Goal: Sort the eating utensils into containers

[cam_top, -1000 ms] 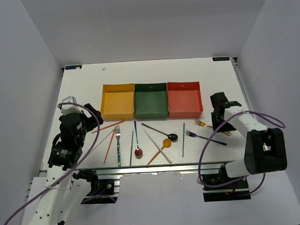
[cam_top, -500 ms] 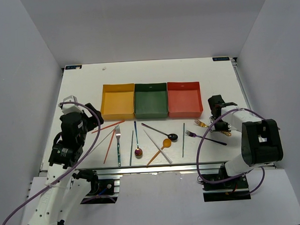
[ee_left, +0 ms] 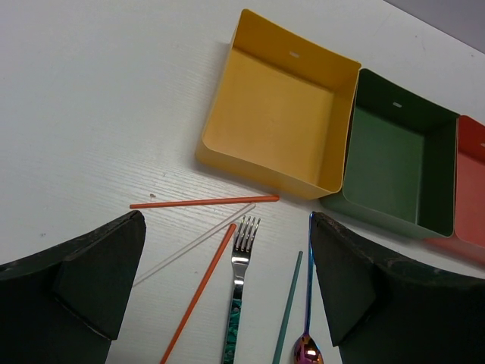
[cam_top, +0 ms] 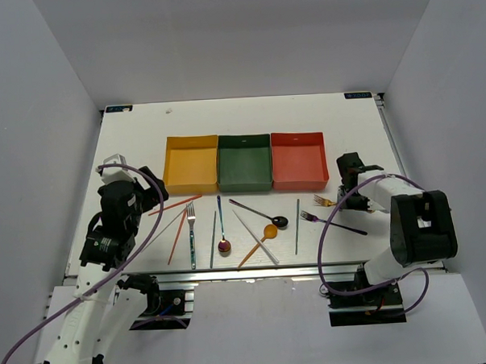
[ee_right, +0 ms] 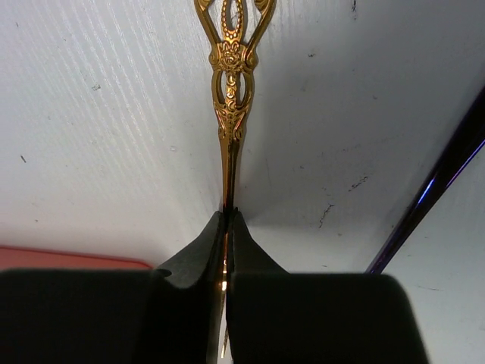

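right tool (ee_right: 227,221): was apart b4, now clamped on gold fork (ee_right: 229,114) handle
left tool (ee_left: 226,258): wide apart, same as b4

White table (cam_top: 128,139); dark green tray (cam_top: 243,138) mid-table as landmark; yellow-orange tray (cam_top: 190,139) touching its left side; red tray (cam_top: 297,134) touching its right; nearer than it, left to right: orange chopsticks (cam_top: 177,236); silver fork (cam_top: 192,232); teal chopstick (cam_top: 213,240); iridescent spoon (cam_top: 221,223); black spoon (cam_top: 256,212); white chopstick (cam_top: 254,237); orange spoon (cam_top: 258,244); green chopstick (cam_top: 296,226); purple fork (cam_top: 333,223); gold fork (cam_top: 324,201).
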